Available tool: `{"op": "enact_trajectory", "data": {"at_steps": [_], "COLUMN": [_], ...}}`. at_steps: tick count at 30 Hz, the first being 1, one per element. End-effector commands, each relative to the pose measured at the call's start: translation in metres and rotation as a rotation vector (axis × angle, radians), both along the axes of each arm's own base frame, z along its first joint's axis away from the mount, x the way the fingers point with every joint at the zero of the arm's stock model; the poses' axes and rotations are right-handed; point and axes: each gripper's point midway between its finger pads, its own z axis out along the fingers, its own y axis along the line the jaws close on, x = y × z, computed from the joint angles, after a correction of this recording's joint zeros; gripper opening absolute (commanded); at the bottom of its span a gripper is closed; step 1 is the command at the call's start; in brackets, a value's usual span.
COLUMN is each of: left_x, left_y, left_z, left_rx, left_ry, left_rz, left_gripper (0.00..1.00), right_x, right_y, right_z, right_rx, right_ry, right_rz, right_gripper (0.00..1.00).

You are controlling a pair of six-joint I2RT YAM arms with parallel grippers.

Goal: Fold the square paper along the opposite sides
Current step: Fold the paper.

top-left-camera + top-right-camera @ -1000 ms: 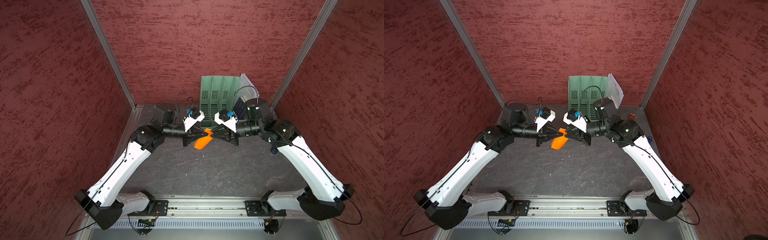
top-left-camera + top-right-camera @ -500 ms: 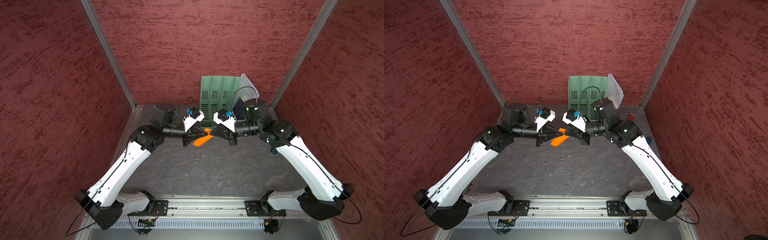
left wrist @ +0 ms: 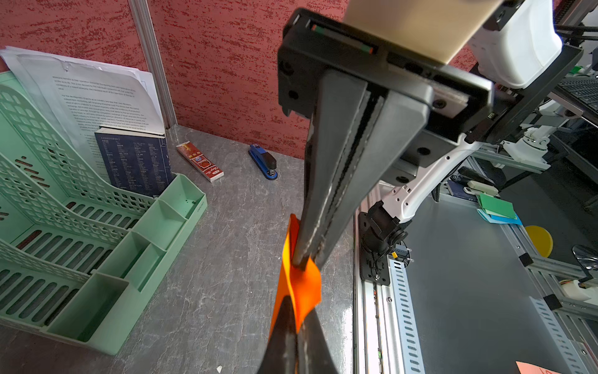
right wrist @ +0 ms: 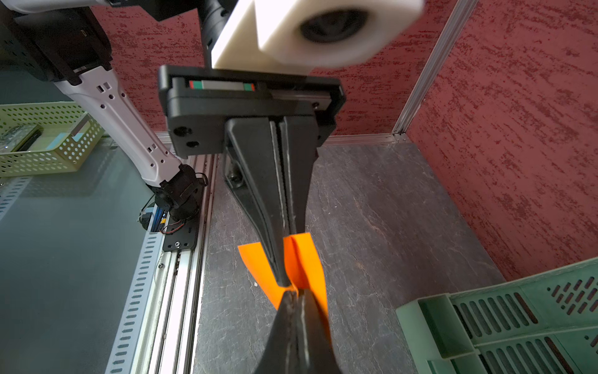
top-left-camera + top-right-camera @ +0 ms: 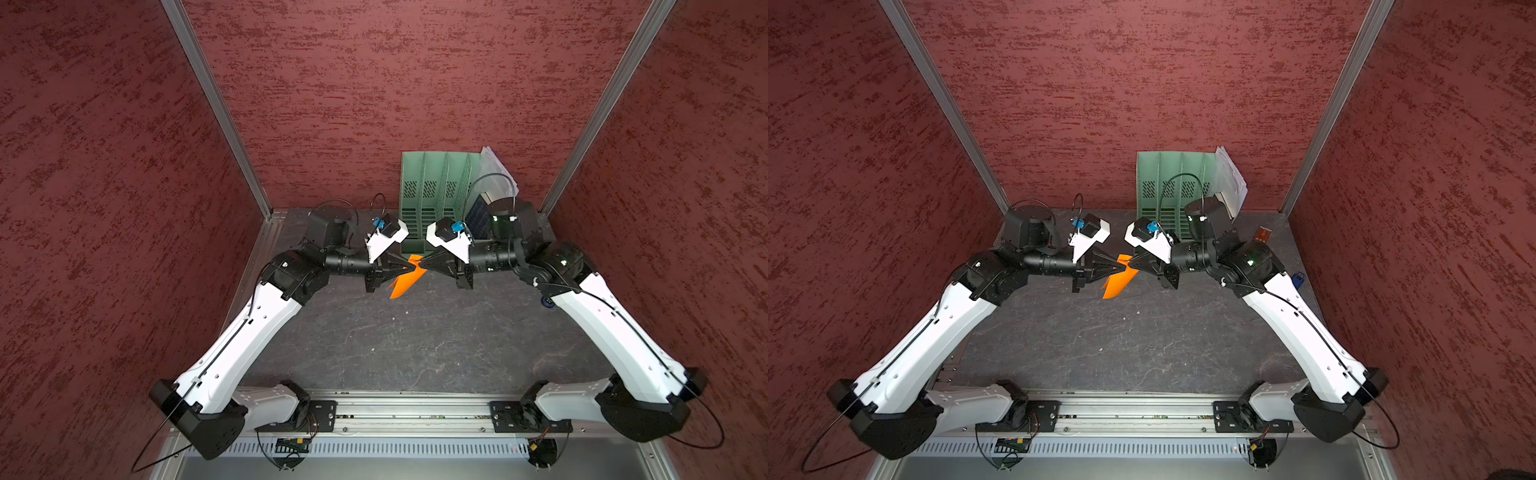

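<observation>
1. left gripper (image 5: 407, 269) clamped tight on the square paper (image 5: 405, 284), holding it up over the dark stone-look table (image 5: 415, 345), toward the back.
2. right gripper (image 5: 422, 266) pinches the same sheet; tips nearly touching, I think.
3. green file rack (image 5: 432, 187) just behind; the table's front half is open.

The square paper (image 5: 408, 281) between left gripper (image 5: 402, 269) and right gripper (image 5: 423, 265), file rack (image 5: 432, 183) behind.

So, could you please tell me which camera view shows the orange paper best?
The right wrist view: the square paper is close, flaps splayed where left hand and right hand pinch it. The left wrist view hides part behind the hands; both top views show it small.
</observation>
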Motion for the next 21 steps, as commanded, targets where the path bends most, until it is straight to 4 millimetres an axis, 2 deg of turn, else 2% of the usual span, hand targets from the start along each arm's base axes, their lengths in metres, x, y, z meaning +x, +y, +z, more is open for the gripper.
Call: {"op": "enact_trajectory", "data": {"at_steps": [1, 21], "left_x": [-0.0064, -0.0066], "left_y": [0.0007, 0.002], "left_z": [0.0121, 0.0127], "left_rx": [-0.038, -0.043], "left_ry": [-0.05, -0.06], "left_rz": [-0.026, -0.022], "left_gripper": [0.03, 0.04], "right_x": [-0.0013, 0.0007], "right_y": [-0.0016, -0.0052], "right_z": [0.0022, 0.0055], "right_rx": [0.004, 0.004], "right_ry": [-0.017, -0.042], "right_rz": [-0.021, -0.045], "right_gripper": [0.0, 0.0]}}
